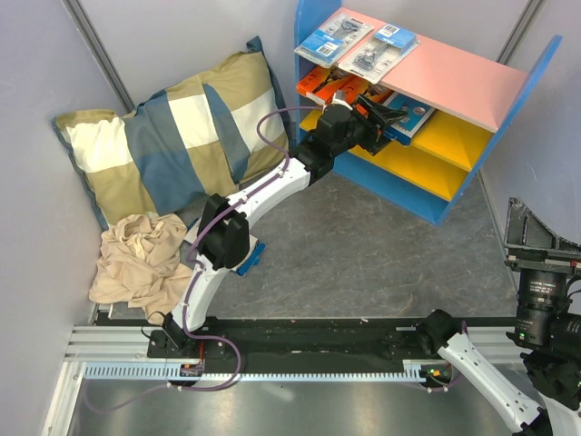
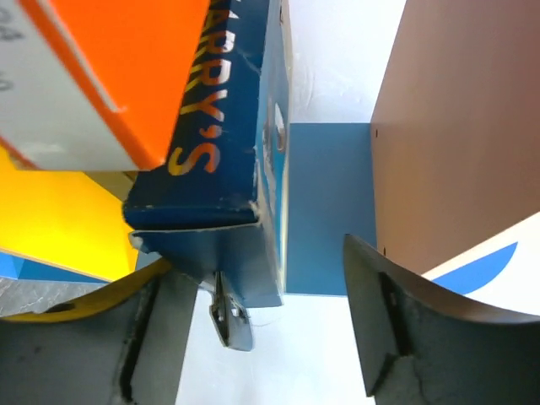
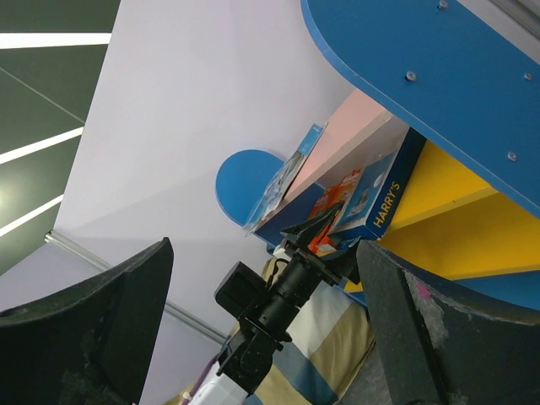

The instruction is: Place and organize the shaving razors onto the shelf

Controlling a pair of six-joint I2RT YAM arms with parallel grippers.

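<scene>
**Top view:** 1 shelf [image 1: 454, 82] stood at back right, with blue sides, a pink top board and 2 yellow boards below. 2 blister packs [image 1: 332, 36] lay side by side on the pink board. They had light-blue cards, print too small to read. An orange box [image 1: 320, 84] sat at the left end of the upper yellow board. The arm covered part of it, so the count there was unclear. 1 blue box [image 1: 415, 119] lay on the same board, right of the orange. The left gripper [image 1: 392, 114] reached in under the pink board, at the blue box's near end. The right arm sat bottom right, well apart from the shelf. 1 checked pillow [image 1: 172, 136] and 1 beige cloth [image 1: 141, 259] were at left.

**Left wrist:** "ARRY'S" ran in gold down the blue box [image 2: 219, 169] edge, first letter cut off at the top. The orange box [image 2: 118, 67] lay just beside it, and the marks on its white side were unreadable. The left gripper [image 2: 261, 261] was spread and not pinching. The box corner was against or just beside 1 finger [image 2: 152, 337], I could not tell which, with a clear gap to the other. The shelf [image 2: 329, 211] side panel was behind.

**Right wrist:** "HARRY'S" read in full, yellow on the blue box [image 3: 390, 198] spine. The right gripper [image 3: 263, 253] was spread wide and gripped nothing, well apart from the shelf [image 3: 439, 76]. The left gripper [image 3: 319, 229] sat at the blue box's front edge, with the orange box [image 3: 323, 205] beside it. The blister packs [image 3: 283, 181] were on the pink board above.
</scene>
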